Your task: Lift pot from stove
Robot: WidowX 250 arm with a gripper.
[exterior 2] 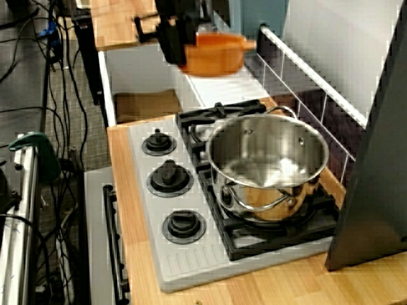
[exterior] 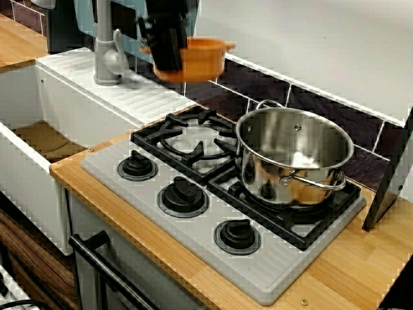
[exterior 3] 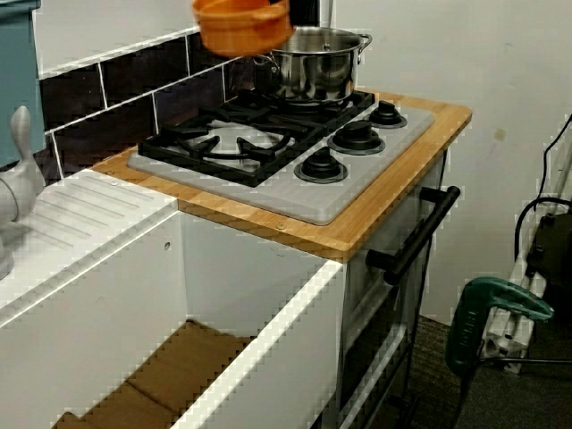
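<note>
Lift step looks done: orange pot [exterior: 197, 58] hangs in the air, well above the stove [exterior: 213, 194], left of the steel pot [exterior: 293, 155]. Claw [exterior: 169, 48] clenched on its rim. Next: hold steady, level.

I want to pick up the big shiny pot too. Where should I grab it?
Grab the steel pot by its looped side handle, probably coming from the front, the knob side. That handle sticks out toward the front and nothing blocks it. The pot stands upright on the stove, so lifting straight up should work.
</note>
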